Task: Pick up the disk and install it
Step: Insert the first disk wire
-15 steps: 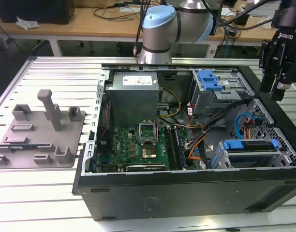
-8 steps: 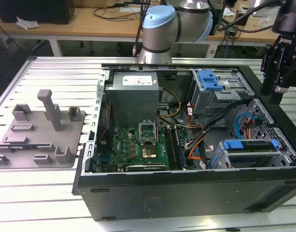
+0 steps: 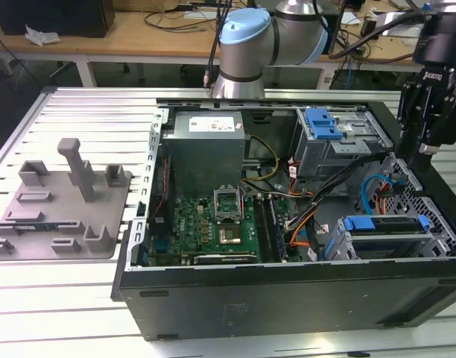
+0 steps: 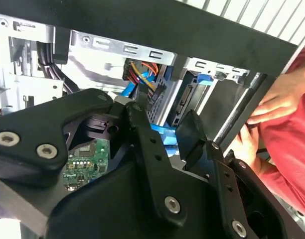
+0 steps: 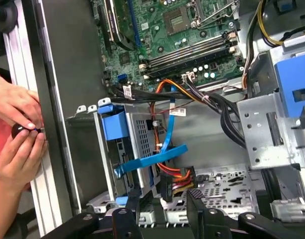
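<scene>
High exterior; wrist views near case (image 3: pixel 287 298)

Blue-framed disk (image 3: pixel 384 224) inside drive cage (image 3: pixel 439 227)

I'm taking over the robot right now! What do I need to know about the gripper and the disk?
Gripper: open and empty, near the drive cage at the exterior view's right.
Disk: sits in that cage inside the computer case, blue bracket showing.
Done: the disk is in the cage, not in the gripper.
Left: I cannot tell whether it is fully seated.
Watch out: a person's hands are at the case edge.
</scene>
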Controlling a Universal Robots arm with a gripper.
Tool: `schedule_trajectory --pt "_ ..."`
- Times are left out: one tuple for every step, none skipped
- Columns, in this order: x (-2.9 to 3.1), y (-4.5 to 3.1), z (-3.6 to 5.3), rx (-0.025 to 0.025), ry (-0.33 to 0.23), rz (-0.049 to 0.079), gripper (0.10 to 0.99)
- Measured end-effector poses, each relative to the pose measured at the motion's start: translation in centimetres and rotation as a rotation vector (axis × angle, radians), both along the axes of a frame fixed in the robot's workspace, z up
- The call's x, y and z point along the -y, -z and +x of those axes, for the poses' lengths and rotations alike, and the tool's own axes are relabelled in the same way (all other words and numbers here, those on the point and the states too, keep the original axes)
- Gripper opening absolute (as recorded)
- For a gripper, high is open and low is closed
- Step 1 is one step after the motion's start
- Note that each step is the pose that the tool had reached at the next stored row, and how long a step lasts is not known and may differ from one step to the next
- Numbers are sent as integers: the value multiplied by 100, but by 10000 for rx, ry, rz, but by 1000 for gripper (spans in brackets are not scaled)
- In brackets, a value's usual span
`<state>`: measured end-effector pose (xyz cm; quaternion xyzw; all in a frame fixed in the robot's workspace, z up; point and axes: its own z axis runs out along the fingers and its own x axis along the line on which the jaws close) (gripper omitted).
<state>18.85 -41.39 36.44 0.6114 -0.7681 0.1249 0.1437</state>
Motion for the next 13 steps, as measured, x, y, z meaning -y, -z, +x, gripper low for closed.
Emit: schedule_trajectory --pt "-2 24 -3 1 -1 0 502" --pt "-4 44 -3 1 -1 0 502" --pt "-5 78 -3 1 0 0 502" --pt "-6 107 -3 1 0 0 502" --pt "-6 121 -3 2 2 -8 486" --pt "-7 129 -3 2 1 -10 349" --pt "-6 136 -3 1 2 -10 349" --pt "-6 142 -3 2 2 -13 349" --pt "-6 161 -5 2 3 -30 349" --pt "-6 173 -9 1 5 -43 349" --pt "-6 181 -13 0 4 -59 349" --pt "-7 189 -22 -1 2 -104 349" --pt "-6 191 -22 -2 2 -113 349"
